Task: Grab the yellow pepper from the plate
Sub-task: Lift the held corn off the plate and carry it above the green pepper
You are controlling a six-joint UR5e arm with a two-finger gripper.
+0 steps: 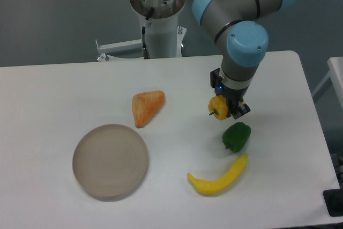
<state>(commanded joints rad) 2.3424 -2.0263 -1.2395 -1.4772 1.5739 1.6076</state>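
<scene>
The yellow pepper [218, 106] is held in my gripper [227, 108], lifted above the table at the right, with its dark stem pointing left and down. The gripper is shut on it, and one dark finger [240, 109] shows on the pepper's right side. The plate [110, 160], a round beige-tan dish, lies at the front left with nothing on it, well to the left of the gripper.
A green pepper [236, 136] sits just below the gripper. A yellow banana [219, 178] lies in front of it. An orange wedge-shaped toy [147, 106] lies behind the plate. The robot base [159, 20] stands at the back.
</scene>
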